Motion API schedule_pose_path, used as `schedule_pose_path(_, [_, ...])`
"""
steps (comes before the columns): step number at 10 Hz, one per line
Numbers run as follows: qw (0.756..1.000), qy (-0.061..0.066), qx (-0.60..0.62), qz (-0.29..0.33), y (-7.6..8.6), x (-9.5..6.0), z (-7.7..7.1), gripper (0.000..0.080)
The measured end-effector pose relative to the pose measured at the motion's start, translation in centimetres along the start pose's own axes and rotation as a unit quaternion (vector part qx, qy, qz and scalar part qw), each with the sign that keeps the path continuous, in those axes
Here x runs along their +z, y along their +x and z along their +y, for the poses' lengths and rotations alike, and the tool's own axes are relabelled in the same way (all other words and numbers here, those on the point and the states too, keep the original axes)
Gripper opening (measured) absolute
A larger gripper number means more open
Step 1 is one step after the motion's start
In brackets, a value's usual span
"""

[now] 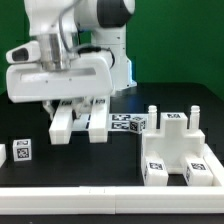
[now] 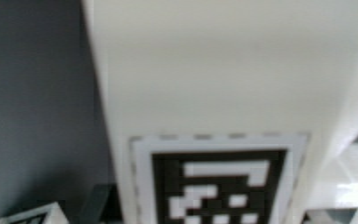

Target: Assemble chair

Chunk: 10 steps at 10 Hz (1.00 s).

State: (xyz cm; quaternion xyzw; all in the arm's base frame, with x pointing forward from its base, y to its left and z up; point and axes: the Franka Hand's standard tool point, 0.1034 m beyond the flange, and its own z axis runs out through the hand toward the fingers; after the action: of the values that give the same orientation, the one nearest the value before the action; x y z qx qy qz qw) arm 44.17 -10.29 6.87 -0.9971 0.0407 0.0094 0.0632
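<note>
Pincer [image 1: 81,128] low over table [image 1: 100,165] | chair seat [image 1: 175,150] well apart, exterior view's right

I can read no letters, numbers or brand names anywhere. The only signs are square black-and-white marker tags [image 1: 197,170]. Several sit on the top and near faces of the blocky white plastic chair piece [image 1: 175,148] at the exterior view's right. 2 are on a small white block [image 1: 20,152] at its left. 1 is on the long white plastic part [image 2: 211,90] filling the wrist view.
</note>
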Motion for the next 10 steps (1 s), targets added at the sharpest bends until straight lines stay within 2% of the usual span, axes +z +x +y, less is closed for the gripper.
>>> schedule_pose_path(1, [0.999, 0.012, 0.006, -0.051, -0.3, -1.1, -0.8, 0.0281])
schedule_pose_path(2, [0.996, 0.01, 0.012, -0.09, -0.1, -2.3, -1.8, 0.0281])
schedule_pose_path(3, [0.991, 0.003, 0.038, -0.126, -0.4, -2.4, -3.0, 0.0281])
schedule_pose_path(4, [0.986, 0.014, 0.021, -0.163, -0.7, -2.1, -3.3, 0.0281])
schedule_pose_path(6, [0.973, 0.032, 0.016, -0.229, -0.9, -1.9, -3.6, 0.0281])
schedule_pose_path(7, [0.96, 0.045, 0.006, -0.278, -0.3, -1.8, -3.4, 0.0281])
schedule_pose_path(8, [0.942, 0.053, -0.006, -0.332, 0.6, -2.6, -2.9, 0.0281])
schedule_pose_path(9, [0.927, 0.059, -0.011, -0.37, 1.9, -3.0, -2.6, 0.0282])
schedule_pose_path(10, [0.911, 0.061, -0.016, -0.409, 2.5, -3.2, -2.5, 0.0282])
